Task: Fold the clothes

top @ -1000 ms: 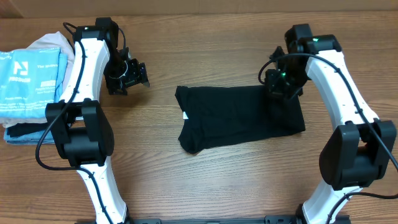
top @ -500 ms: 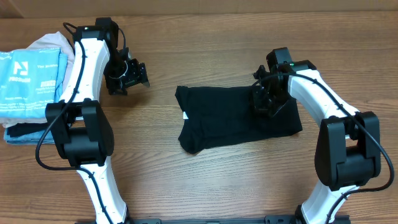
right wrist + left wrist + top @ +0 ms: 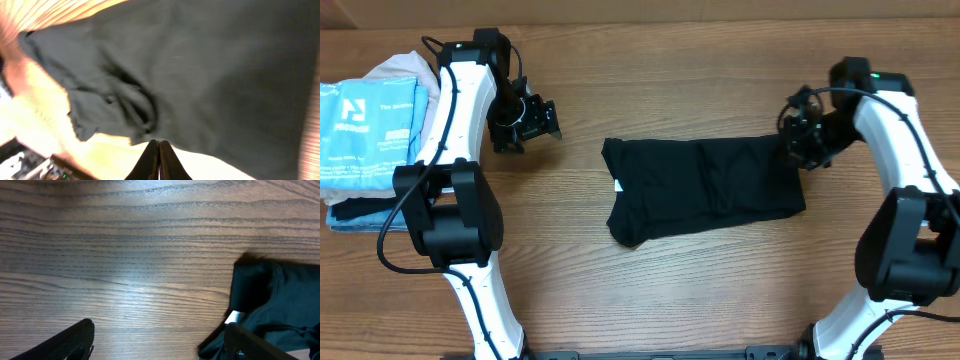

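The black shirt (image 3: 705, 190) lies mid table (image 3: 650, 290), long side running left to right. My right gripper (image 3: 804, 148), fingers together, sits at its far right corner. My left gripper (image 3: 527, 124) hangs spread, well off left.

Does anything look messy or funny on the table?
A little. The black T-shirt lies in a crooked fold: its left end is lumpy and uneven, and a white tag pokes out there. Nothing is spilled or broken.
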Tool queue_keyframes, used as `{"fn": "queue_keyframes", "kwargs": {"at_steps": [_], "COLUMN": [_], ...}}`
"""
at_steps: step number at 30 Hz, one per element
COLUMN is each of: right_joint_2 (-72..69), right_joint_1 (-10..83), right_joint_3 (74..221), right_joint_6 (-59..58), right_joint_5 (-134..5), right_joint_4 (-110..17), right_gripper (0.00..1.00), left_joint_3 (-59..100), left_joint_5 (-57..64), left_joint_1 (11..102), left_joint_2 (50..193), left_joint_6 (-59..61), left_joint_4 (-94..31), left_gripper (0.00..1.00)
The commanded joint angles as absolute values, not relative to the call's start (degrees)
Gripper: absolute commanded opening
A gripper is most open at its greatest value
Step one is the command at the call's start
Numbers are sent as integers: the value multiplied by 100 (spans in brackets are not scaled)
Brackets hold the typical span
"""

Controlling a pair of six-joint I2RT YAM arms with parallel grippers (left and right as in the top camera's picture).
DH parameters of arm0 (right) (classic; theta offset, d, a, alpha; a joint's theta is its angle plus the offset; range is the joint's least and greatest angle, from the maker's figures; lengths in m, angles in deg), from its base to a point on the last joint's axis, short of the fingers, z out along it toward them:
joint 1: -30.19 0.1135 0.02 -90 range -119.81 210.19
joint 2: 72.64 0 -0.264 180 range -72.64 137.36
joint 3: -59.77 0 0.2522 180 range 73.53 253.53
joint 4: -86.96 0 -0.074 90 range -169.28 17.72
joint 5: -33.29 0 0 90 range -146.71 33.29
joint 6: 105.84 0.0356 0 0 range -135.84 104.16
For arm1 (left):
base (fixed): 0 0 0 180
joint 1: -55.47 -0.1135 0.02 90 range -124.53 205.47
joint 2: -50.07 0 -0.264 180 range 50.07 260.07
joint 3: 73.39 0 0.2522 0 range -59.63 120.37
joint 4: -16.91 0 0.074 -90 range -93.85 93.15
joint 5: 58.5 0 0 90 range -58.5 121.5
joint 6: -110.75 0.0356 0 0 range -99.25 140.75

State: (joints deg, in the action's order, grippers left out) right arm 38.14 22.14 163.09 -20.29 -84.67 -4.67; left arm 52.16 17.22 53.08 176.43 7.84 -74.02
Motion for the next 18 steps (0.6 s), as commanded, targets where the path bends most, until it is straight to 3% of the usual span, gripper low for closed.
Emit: {"fn": "queue_keyframes", "kwargs": {"at_steps": [1,9,13,18], "right_joint_2": [3672,3679,3687,3642], "right_joint_1": [1880,1713,1716,1716], "right_joint_3": [16029,14615,13752,14744], "right_joint_6": [-2090,-1681,-1559,-1631], "right_joint_5": [-8152,-7368,-7370,-8172], "right_joint_4": [-540,-1604,-2981,-2153], "right_gripper": [4,4,4,4], "left_joint_3": [5270,5270,5270,5270], "left_joint_5": [1753,1755,1757,1755], "left_joint_1": [5288,5286,5286,5286], "left_joint_2": [17595,17595,17595,17593], "left_joint_6": [918,918,920,918], "left_joint_4": [-7413,-7419,-7417,-7419], "left_gripper": [86,87,88,88]}}
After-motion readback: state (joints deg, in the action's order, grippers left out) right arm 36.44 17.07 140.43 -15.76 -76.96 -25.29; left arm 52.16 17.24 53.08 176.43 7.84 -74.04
